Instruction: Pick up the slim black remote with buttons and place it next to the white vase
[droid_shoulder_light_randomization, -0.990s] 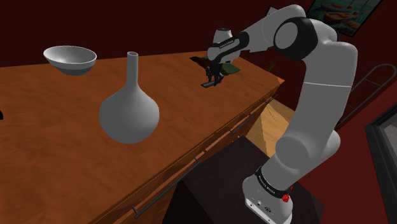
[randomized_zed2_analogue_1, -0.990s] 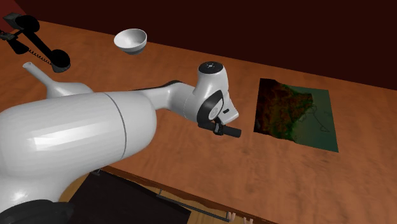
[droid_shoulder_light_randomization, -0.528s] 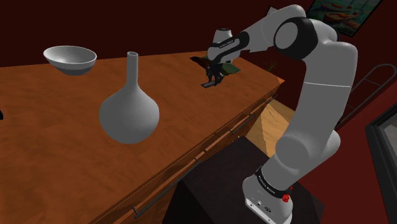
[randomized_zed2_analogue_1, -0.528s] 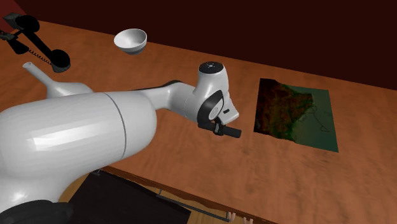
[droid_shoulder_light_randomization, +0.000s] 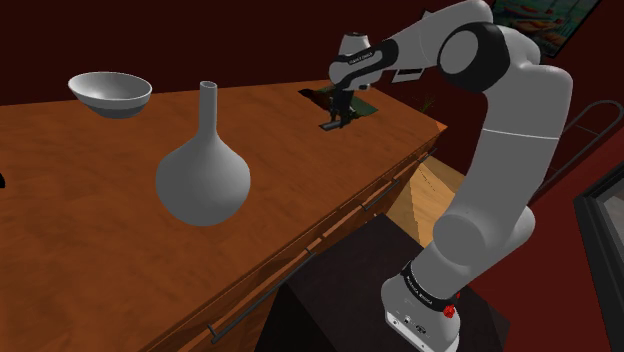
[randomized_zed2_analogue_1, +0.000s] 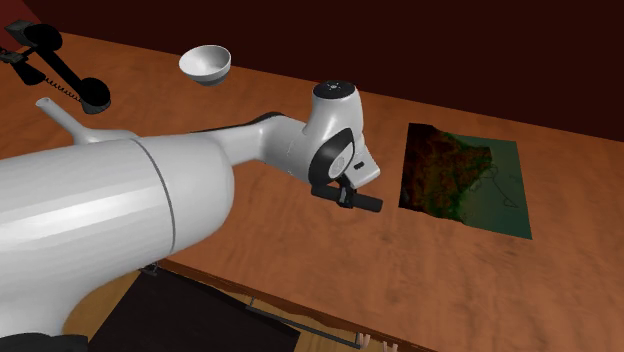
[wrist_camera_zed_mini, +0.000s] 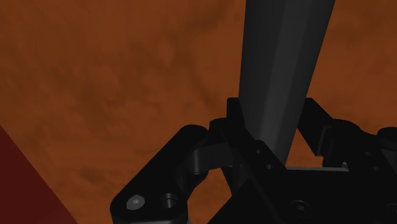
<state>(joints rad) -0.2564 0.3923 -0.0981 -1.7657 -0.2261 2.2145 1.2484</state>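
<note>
The slim black remote sticks out from between my gripper's fingers, which are shut around its middle. In the shoulder view the gripper hangs just above the brown wooden table, with the remote at its tips, well off to the right of the round, long-necked grey-white vase. In the second exterior view the remote lies level under the hand, and the vase's neck peeks out behind the arm.
A grey-white bowl stands behind the vase. A dark green-brown mat lies flat beyond the gripper. A black handset with a coiled cord rests near the vase. The table's front edge carries drawer handles.
The hand has risen a little from the table with the remote still clasped in it. Vase and bowl have not moved.
</note>
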